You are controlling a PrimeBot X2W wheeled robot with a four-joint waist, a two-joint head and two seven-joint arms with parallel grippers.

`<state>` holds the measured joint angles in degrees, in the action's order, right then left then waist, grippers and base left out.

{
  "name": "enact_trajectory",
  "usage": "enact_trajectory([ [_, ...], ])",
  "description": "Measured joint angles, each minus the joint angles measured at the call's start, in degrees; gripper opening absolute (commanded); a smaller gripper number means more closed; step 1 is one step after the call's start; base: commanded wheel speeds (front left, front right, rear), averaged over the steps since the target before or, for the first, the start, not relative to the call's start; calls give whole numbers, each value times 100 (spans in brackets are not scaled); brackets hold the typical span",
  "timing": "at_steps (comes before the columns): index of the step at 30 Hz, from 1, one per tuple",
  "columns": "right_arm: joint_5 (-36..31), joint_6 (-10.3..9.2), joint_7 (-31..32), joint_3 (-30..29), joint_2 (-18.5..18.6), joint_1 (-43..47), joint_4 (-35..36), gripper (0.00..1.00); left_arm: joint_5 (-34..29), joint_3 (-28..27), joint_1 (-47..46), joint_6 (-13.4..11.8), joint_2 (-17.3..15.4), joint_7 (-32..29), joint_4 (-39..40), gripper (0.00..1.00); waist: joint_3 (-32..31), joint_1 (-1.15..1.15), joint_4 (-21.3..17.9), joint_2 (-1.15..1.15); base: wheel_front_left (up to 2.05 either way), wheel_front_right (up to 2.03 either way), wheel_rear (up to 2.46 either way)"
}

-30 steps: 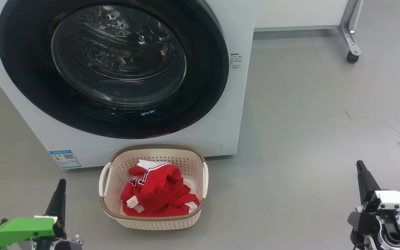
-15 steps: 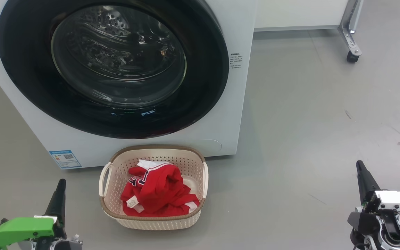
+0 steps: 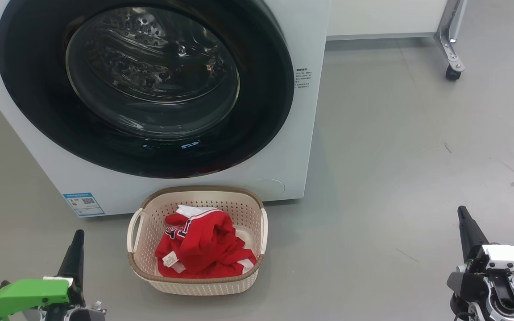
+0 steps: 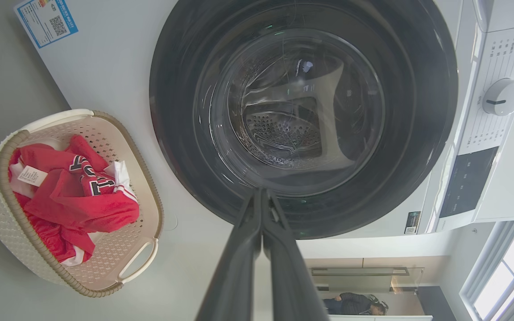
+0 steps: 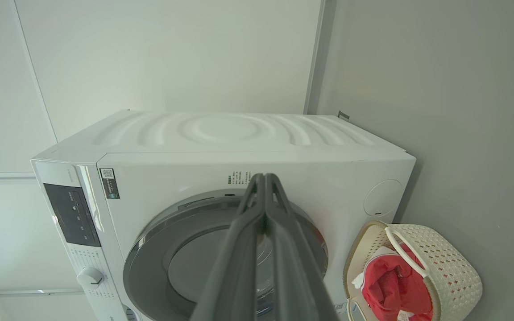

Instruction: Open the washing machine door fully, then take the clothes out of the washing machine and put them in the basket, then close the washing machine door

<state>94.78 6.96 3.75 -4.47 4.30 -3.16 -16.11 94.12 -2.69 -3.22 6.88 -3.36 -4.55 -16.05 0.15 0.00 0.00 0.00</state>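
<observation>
Moved: nothing I can see.
Door: washing machine door [image 3: 152, 73] shut on washing machine [image 3: 299, 142].
Clothes: red clothes [image 3: 203, 249] in basket [image 3: 196, 191], near side of machine.
Fingers: left gripper [image 3: 79, 234], right gripper [image 3: 462, 211] both closed, empty.

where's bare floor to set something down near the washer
Widest bare floor: right of the washing machine and basket, out to the caster leg and right gripper. Narrower strip between basket and left gripper. Crowded: basket of clothes close under the washing machine door.

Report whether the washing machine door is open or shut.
Shut. The washing machine door lies flush on the front of the washing machine in every view.
</observation>
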Motion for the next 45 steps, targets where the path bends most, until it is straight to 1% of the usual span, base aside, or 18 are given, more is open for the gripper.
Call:
enact_trajectory([
  [45, -1, 0, 5, -21, -11, 0, 5, 0, -1, -18, -1, 0, 10, -1, 18, 0, 2, 0, 0, 0, 0, 0, 0],
])
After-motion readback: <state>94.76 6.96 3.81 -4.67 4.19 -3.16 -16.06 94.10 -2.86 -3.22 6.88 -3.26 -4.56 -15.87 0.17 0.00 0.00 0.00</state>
